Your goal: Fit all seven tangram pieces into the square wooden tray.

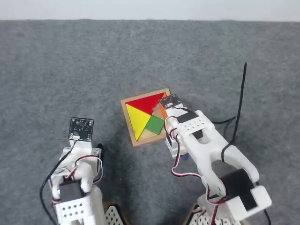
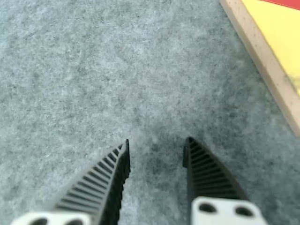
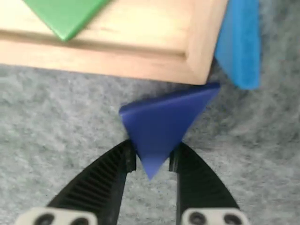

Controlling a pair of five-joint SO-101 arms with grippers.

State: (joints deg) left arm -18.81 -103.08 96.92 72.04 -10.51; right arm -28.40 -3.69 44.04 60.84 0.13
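Three pieces seated in tray: red, yellow, green. Orange apparently in too, half hidden under arm. Navy triangle on table just outside tray corner, tip pinched by right jaws. Light-blue piece beside tray wall, unplaced. Left jaws spread over bare table near tray. Tray rim bars straight slide-in.

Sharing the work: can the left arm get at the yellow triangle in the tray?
Probably yes. Its open tool hangs over bare carpet beside the tray, the yellow triangle lies uncovered, and the right arm is at the tray's other side.
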